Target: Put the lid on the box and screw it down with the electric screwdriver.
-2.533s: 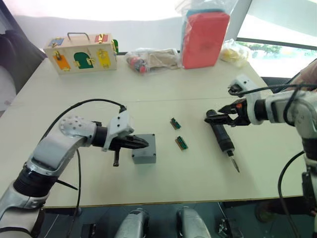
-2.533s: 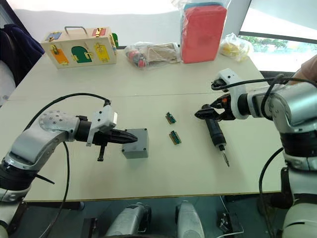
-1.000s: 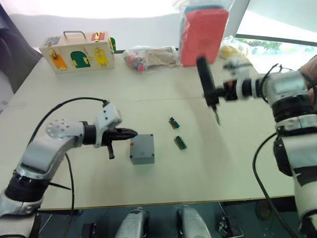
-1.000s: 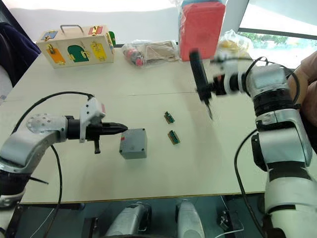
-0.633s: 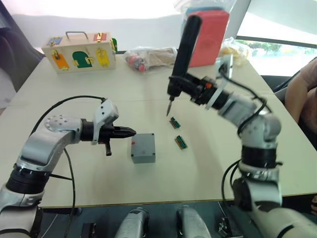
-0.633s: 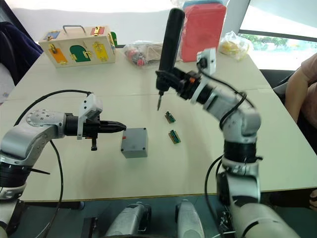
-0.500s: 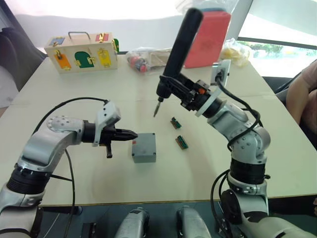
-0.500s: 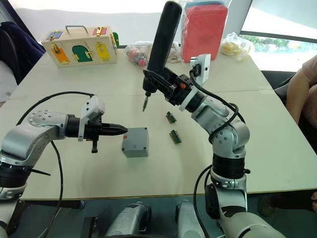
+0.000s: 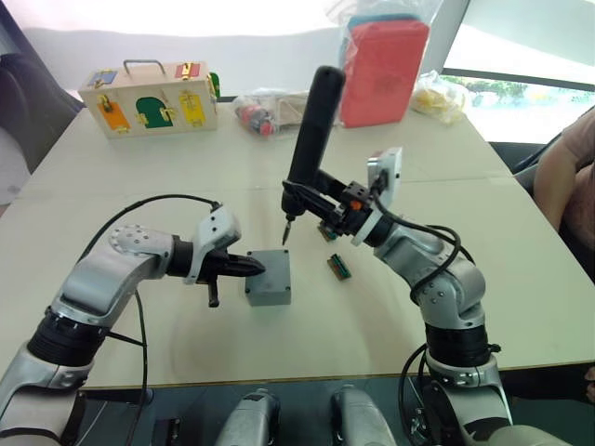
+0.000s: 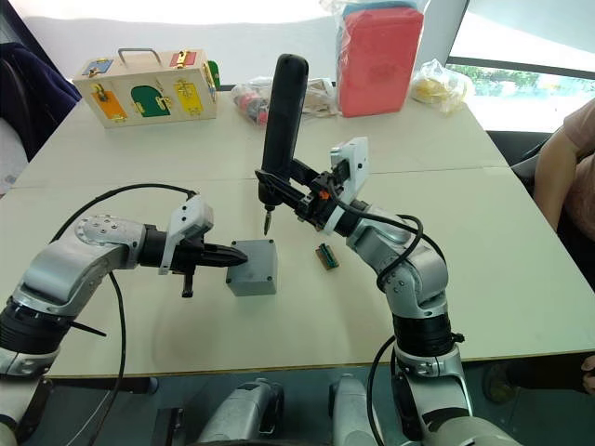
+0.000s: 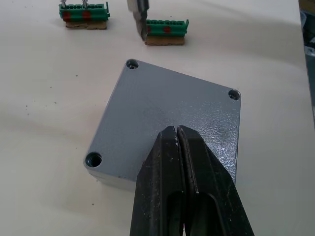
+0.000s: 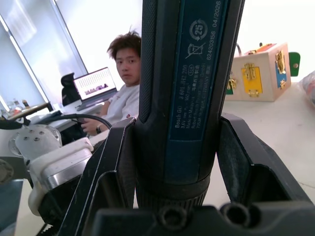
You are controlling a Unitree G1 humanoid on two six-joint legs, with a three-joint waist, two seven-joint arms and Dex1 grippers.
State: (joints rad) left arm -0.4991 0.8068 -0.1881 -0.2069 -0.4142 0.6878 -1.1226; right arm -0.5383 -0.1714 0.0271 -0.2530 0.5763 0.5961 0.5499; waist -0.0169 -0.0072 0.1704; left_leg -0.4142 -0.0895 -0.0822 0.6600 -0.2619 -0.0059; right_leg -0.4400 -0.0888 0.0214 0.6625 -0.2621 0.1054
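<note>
**Lid seated, screwdriver coming in over the far corner**

Lid point(image 11: 167, 123) sits flush on the box point(image 9: 268, 279) near the front middle of the desk point(image 9: 372, 316), with three of its corner screw holes in plain view. My left claw point(image 11: 176, 133), fingers pressed together and holding nothing, is lowering its tips toward the lid to steady it. My right claw point(image 12: 172, 162) is clamped around the electric screwdriver point(image 9: 307, 149), held nearly upright with the bit hanging just above and beyond the box's far side, near two small green connectors point(image 11: 166, 27). I judge this the start of the screwing step. Next I must lower the bit squarely into a corner hole without nudging the lid.
</note>
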